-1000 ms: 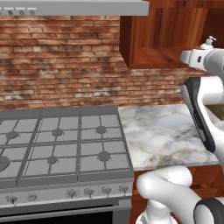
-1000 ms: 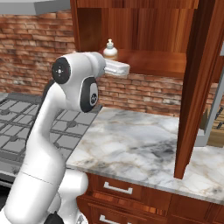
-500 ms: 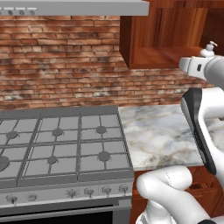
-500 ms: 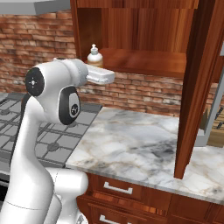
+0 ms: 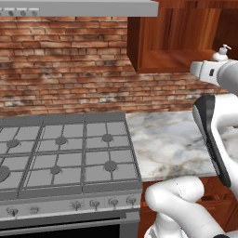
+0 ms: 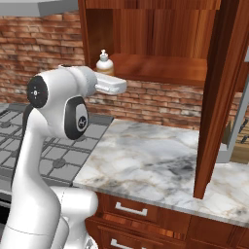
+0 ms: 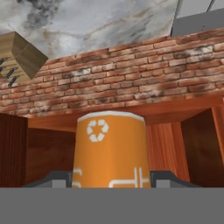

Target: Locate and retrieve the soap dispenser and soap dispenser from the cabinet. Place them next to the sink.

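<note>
Gripper (image 7: 111,180): in the hand view its 2 fingers are sitting clamped on the orange soap dispenser (image 7: 111,148), 1 finger (image 7: 52,179) on each flank, the bottle filling the gap between them.
Orange soap dispenser: it is being held in the air in front of the cabinet (image 6: 160,68), at about shelf height; in the right base view its white pump head is showing above the hand at the cabinet's left edge, and in the left base view its pump head is peeking over the wrist at the right.
Counter (image 6: 160,165): marble top is lying below the held bottle, between the stove (image 5: 65,158) and the cabinet side.
Brick wall (image 5: 65,69): running behind stove and counter.
Cabinet: box on the wall with its door swung open at the right, its shelf looking bare where it is in sight.
Grey soap dispenser: I cannot tell where it is standing.
Sink: I cannot tell its position from here.
Step in hand: probably carrying bottle 1 of 2 away from the shelf.
Risk 1: the smooth round body may be slipping or twisting in the grip if the arm is swinging fast.
Risk 2: the bottle or wrist may be clipping the cabinet's left wall while so near it.
Risk 3: a tilted set-down is likely tipping the bottle over.
</note>
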### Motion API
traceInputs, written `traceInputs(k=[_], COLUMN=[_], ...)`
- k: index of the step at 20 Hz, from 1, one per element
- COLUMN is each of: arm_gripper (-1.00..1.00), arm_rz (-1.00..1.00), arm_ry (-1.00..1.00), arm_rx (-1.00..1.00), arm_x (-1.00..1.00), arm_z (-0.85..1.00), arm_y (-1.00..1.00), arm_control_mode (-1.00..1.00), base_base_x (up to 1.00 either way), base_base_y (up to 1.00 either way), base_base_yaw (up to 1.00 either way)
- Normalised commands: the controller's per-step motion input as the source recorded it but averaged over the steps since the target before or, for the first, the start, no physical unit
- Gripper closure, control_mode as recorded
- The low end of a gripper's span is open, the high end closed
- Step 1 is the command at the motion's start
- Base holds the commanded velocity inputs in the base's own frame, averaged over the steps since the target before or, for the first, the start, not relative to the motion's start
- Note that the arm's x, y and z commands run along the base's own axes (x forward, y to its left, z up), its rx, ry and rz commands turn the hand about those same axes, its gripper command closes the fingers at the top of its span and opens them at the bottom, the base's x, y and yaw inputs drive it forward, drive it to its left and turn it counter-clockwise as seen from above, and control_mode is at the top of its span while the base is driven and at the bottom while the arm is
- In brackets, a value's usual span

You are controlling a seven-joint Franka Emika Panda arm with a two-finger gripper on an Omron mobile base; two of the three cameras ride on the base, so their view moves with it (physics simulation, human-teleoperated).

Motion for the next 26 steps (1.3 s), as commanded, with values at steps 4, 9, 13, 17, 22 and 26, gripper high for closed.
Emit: traceInputs(k=[4,9,13,17,22,26], arm_gripper=[1.00,1.00,1.00,1.00,1.00,1.00], arm_rz=[0.00,0.00,0.00,0.00,0.00,0.00], arm_ry=[0.00,0.00,0.00,0.00,0.00,0.00], arm_rx=[0.00,0.00,0.00,0.00,0.00,0.00], arm_x=[0.00,0.00,0.00,0.00,0.00,0.00], arm_z=[0.00,0.00,0.00,0.00,0.00,0.00], arm_y=[0.00,0.00,0.00,0.00,0.00,0.00], arm_control_mode=[1.00,1.00,1.00,1.00,1.00,1.00], base_base_x=[-0.22,-0.48,-0.31,-0.03,0.00,-0.01], base_base_y=[0.04,0.09,0.16,0.48,0.56,0.58], base_base_yaw=[0.00,-0.03,-0.01,0.12,0.28,0.34])
